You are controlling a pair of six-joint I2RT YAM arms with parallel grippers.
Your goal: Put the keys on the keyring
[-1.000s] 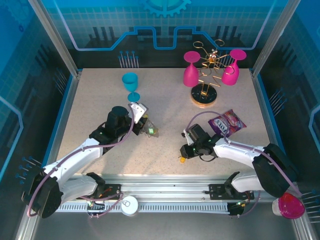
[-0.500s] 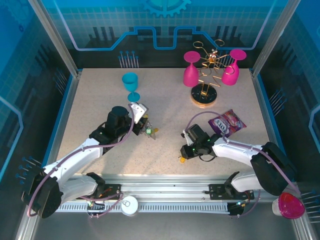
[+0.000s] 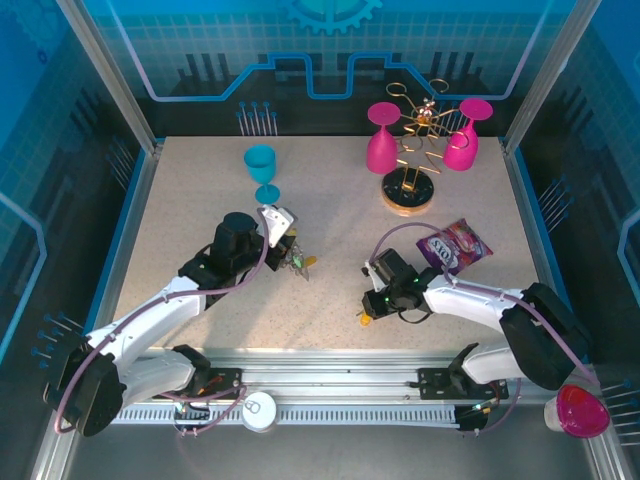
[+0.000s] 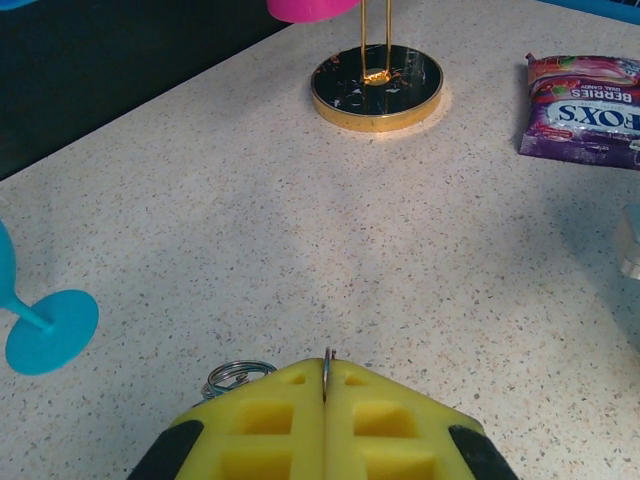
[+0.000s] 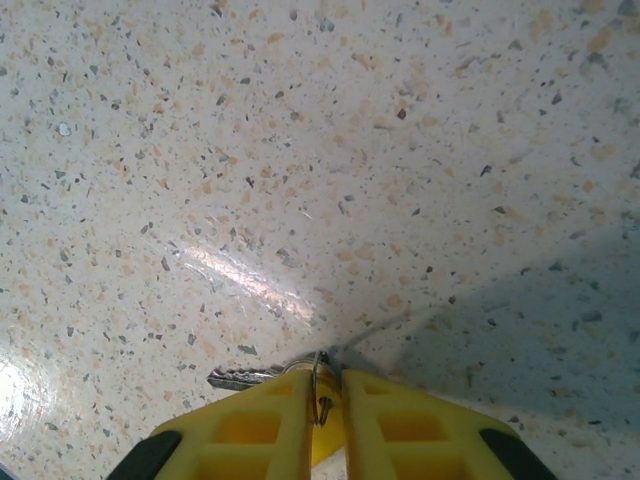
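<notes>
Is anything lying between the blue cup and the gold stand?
Nothing. From above, the speckled table between the blue cup and the gold stand is bare; the left wrist view agrees.

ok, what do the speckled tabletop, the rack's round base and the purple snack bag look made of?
Speckled beige tabletop: stone-look composite or laminate, semi-gloss; glare streak in the right wrist view.
Round rack base: rim looks like polished gold metal, top dark and mirror-glossy, material underneath unclear.
Purple snack bag: likely thin plastic film, shiny, with a crimped edge.
</notes>
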